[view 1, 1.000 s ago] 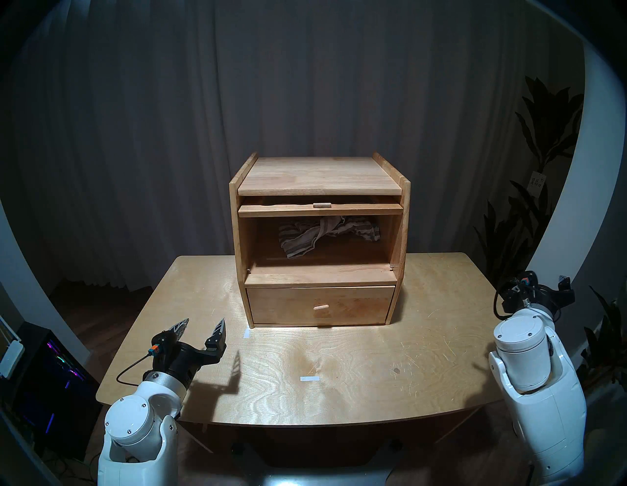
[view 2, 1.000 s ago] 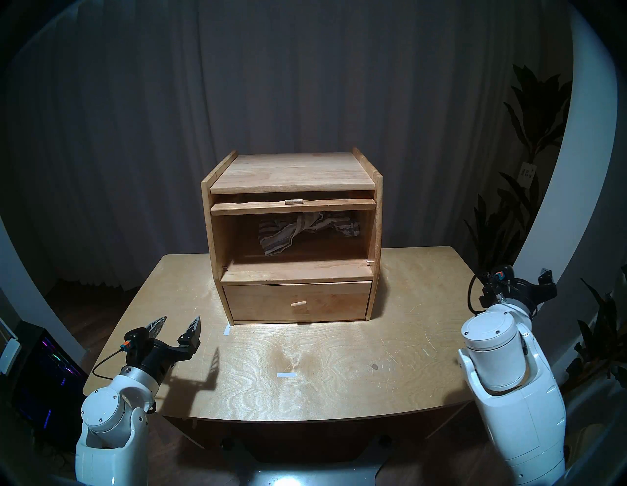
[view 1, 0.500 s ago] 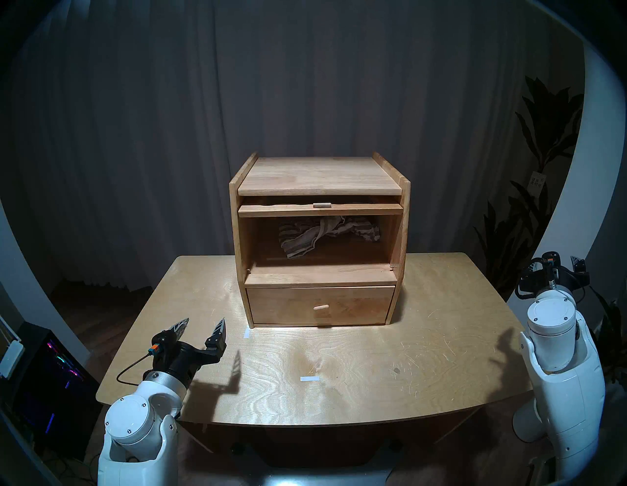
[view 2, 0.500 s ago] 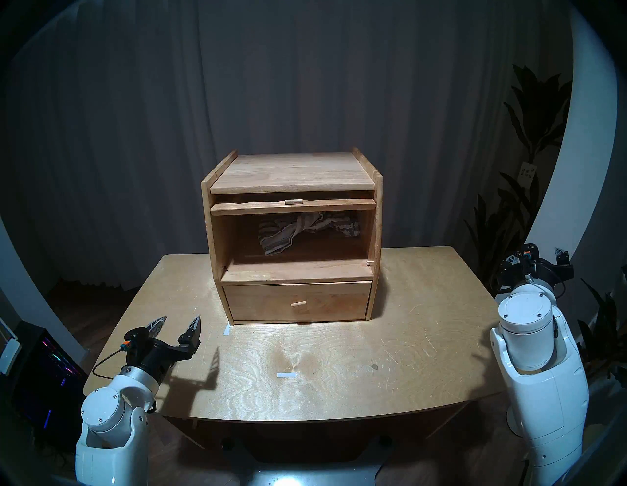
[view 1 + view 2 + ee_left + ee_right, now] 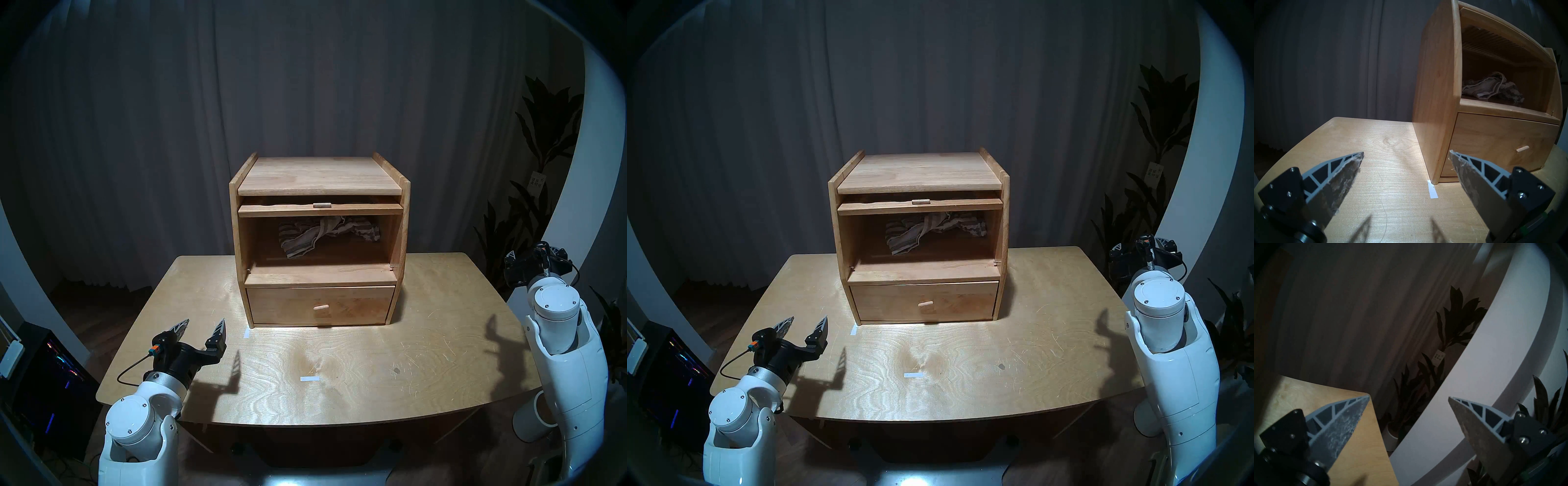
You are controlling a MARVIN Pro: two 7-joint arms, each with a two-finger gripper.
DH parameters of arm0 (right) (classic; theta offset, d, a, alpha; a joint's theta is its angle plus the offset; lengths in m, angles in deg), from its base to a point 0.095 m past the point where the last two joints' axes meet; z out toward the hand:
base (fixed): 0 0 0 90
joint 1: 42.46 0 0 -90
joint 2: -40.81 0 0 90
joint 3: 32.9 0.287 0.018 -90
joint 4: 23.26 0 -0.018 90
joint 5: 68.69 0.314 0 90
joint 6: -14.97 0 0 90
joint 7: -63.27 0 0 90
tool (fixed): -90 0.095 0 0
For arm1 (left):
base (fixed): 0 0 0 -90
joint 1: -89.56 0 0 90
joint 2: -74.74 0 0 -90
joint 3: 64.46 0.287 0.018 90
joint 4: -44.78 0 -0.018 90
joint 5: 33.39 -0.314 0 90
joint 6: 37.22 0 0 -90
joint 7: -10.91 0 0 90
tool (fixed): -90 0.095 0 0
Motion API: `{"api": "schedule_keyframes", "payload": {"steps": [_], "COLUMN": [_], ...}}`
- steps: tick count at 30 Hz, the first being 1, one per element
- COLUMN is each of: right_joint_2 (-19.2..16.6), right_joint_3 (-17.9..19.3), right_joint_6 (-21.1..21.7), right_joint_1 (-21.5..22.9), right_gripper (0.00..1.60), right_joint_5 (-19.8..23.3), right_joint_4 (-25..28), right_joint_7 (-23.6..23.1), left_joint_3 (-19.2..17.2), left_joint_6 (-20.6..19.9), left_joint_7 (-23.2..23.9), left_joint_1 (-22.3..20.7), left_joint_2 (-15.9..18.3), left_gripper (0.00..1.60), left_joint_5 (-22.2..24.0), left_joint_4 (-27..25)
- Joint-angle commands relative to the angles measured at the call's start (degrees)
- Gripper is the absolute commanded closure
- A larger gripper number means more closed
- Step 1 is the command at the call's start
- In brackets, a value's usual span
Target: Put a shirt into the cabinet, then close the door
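Cabinet (image 5: pixel 320 237) standing at the far middle of the table (image 5: pixel 356 359), light wood, raised rails along both sides of its top. Shirt (image 5: pixel 325 234) lying crumpled inside the large upper compartment, toward the back, striped grey and white, touched by neither gripper. Door (image 5: pixel 320 209) lifted up and slid back under the top board, only its front edge and peg handle (image 5: pixel 321 205) showing; ribbed underside visible from the left wrist camera (image 5: pixel 1491 44). Compartment open at the front. Drawer (image 5: pixel 320 305) below, shut, its own peg sticking out at the middle.

Left gripper (image 5: pixel 202 327) hovering over the near left part of the table, pointing toward the cabinet's left front corner, fingers spread wide, nothing between them. White tape strip (image 5: pixel 1432 190) just at that corner; another tape strip (image 5: pixel 309 378) on the near middle of the table.

Right gripper (image 5: pixel 1407 399) raised off the table's far right corner, aimed away toward a dark potted plant (image 5: pixel 1449 338) and a white curved wall (image 5: pixel 1491 361), fingers apart and empty, well clear of the cabinet.
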Motion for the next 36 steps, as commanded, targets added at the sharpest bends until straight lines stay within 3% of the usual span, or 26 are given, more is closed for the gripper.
{"api": "schedule_keyframes", "payload": {"steps": [1,7,21,36], "right_joint_2": [-2.99,-4.61,-6.37,-8.42], "right_joint_3": [-1.51,-1.85,1.43,3.57], "right_joint_6": [-3.76,-6.22,-11.92,-18.31], "right_joint_1": [4.92,5.34,0.44,-1.31], "right_gripper": [0.0,0.0,0.0,0.0], "right_joint_5": [2.33,3.99,5.88,7.58], "right_joint_4": [0.67,-0.84,-8.62,-14.86], "right_joint_7": [-5.35,-10.53,-19.52,-28.48], "left_joint_3": [0.12,0.14,0.15,1.52], "left_joint_6": [0.27,0.32,0.38,1.65], "left_joint_7": [0.14,0.19,0.22,2.81], "left_joint_1": [-0.45,-0.54,-0.96,0.94], "left_joint_2": [0.07,0.05,-0.17,-0.07], "left_gripper": [0.0,0.0,0.0,0.0], "left_joint_5": [0.08,0.07,0.24,1.12], "left_joint_4": [-0.97,-1.11,-1.31,-7.81]}}
